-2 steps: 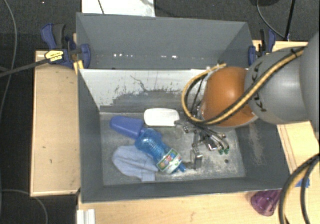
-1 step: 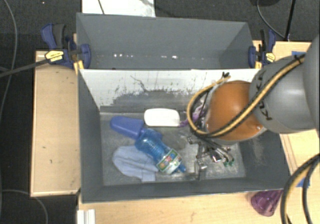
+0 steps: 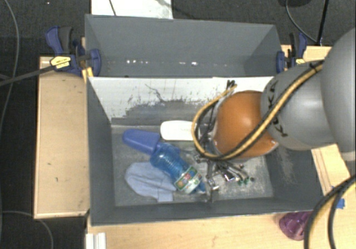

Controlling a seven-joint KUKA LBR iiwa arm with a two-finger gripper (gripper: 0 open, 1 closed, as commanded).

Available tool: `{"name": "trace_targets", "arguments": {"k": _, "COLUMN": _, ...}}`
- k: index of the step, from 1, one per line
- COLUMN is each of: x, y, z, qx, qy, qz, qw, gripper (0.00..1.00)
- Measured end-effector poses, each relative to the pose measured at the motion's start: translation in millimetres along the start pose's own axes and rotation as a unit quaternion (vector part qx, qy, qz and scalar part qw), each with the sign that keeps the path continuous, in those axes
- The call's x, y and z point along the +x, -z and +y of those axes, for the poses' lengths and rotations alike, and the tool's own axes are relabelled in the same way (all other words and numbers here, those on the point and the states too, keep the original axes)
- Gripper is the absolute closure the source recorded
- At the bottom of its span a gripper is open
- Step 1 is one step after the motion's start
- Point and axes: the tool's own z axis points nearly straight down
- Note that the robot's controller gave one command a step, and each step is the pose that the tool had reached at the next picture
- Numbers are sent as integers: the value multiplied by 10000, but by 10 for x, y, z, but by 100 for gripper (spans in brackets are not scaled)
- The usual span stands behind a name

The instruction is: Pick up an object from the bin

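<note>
Pale wooden table at left, front and right, dark carpet beyond at left and rear; at centre, seen from above, a grey metal bin. Near the front middle of its floor, a clear blue plastic bottle on its side, labelled end toward the front right, darker blue rounded end toward the rear left; cap or separate piece, impossible to tell. Touching the bottle's front-left side and seemingly partly under it, a pale blue cloth. Just behind the bottle, a white oblong thing, apart from the cloth. To the right of the labelled end, a small tangle of dark metal bits with green specks. Claw low over the floor, just beside the labelled end, between bottle and tangle, beneath the arm's orange cover; impossible to tell whether open or closed, nothing visibly gripped.

Judged step: placing the claw for a grasp, lift not yet begun. For a sound pick:
- Centre across the bottle's round body rather than its end, to avoid squeezing it out sideways.
- Close squarely.
- Keep clear of tangle and cloth edge, either likely to snag.
- Lift straight up, away from the near wall.
</note>
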Motion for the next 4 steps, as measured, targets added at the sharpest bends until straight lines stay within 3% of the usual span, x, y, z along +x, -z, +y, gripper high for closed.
{"name": "trace_targets", "arguments": {"k": 1, "x": 71, "y": -8, "z": 165, "qx": 1, "qy": 678, "qz": -39, "qw": 9977, "gripper": 100}}
{"name": "trace_targets", "arguments": {"k": 3, "x": 9, "y": -17, "z": 175, "qx": 0, "qy": 729, "qz": -39, "qw": 9973, "gripper": 100}}
{"name": "trace_targets", "arguments": {"k": 4, "x": -200, "y": -18, "z": 144, "qx": -1, "qy": 812, "qz": -39, "qw": 9967, "gripper": 100}}
